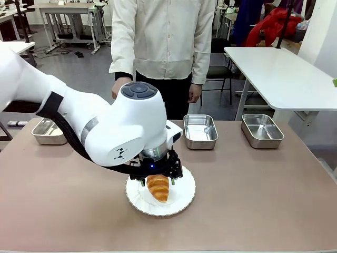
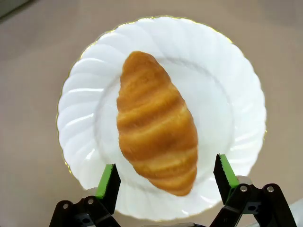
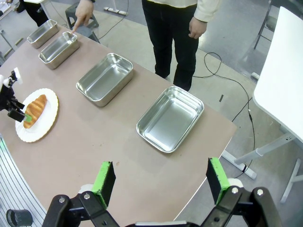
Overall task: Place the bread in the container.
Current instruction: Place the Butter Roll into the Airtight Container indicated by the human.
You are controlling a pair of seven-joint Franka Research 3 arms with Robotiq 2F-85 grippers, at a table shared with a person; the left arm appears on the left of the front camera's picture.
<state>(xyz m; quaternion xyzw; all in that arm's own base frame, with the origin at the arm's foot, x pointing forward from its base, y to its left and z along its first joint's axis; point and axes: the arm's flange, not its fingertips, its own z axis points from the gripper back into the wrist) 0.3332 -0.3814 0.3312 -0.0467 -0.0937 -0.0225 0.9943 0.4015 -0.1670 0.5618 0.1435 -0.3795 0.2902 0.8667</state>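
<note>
The bread (image 2: 156, 125), a golden-brown croissant, lies on a round white plate (image 2: 227, 90) near the table's front middle (image 1: 158, 188). My left gripper (image 2: 166, 176) hangs open just above the plate, its green pads (image 2: 109, 177) on either side of the croissant's near end without touching it. In the front view the same gripper (image 1: 157, 181) stands over the bread. The container (image 3: 59, 49), a shiny steel pan, has a person's finger (image 3: 75, 23) at its far rim. My right gripper (image 3: 160, 174) is open and holds nothing, high over the table's right end.
Three more identical pans stand in the back row: one at the far left (image 1: 49, 132), one mid-right (image 1: 200, 130), one at the right (image 1: 261, 130). The person stands at the far edge (image 1: 163, 42). My left arm's bulk (image 1: 116, 126) hides part of the row.
</note>
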